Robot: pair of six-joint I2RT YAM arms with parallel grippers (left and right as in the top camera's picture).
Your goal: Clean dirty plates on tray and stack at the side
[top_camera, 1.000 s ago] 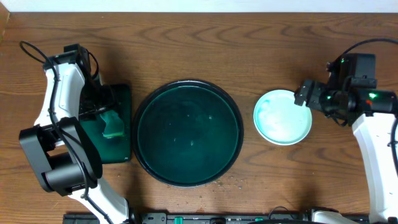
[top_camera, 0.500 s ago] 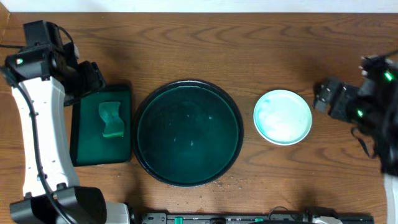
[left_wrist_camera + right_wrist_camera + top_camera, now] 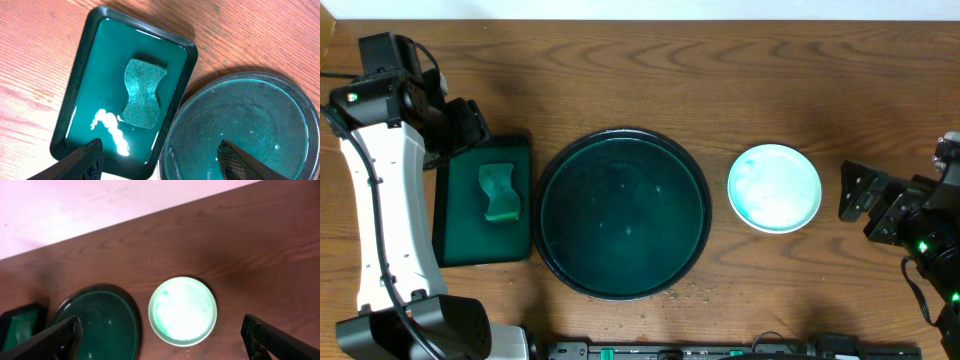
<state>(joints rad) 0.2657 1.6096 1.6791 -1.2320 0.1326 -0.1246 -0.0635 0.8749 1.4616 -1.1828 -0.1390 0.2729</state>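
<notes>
Round tray (image 3: 552, 215) – large, glossy black-green, raised rim – is sitting mid-counter (image 3: 720, 60), closer to the front edge than the back. Its floor is catching a few pale glints.

Plate (image 3: 775, 188) is lying flat on the bare wood toward the right edge, just beside the round tray and not touching it. It is white with a pale teal rim, and cloudy patches are showing across its face. From above only one disc is showing; whether others are lying under it cannot be told.

Rectangular tray (image 3: 450, 225), dark green, is lying toward the left edge, its long side running front to back, close against the round tray's left rim. A green sponge (image 3: 501, 192), pinched at the waist, is resting inside it, nearer the back half. A bright reflection is showing on the tray floor in the left wrist view.

Left hand (image 3: 160, 147) is hanging above the rectangular tray, its fingers (image 3: 90, 157) standing wide apart and gripping nothing. In the overhead view its arm is reaching along the left edge toward the back-left corner.

Right hand (image 3: 848, 192) is hovering near the right edge, well clear of the plate, its jaws spread wide and facing the plate, holding nothing.

Small pale specks (image 3: 690, 290) are dotting the wood by the round tray's front-right rim.
</notes>
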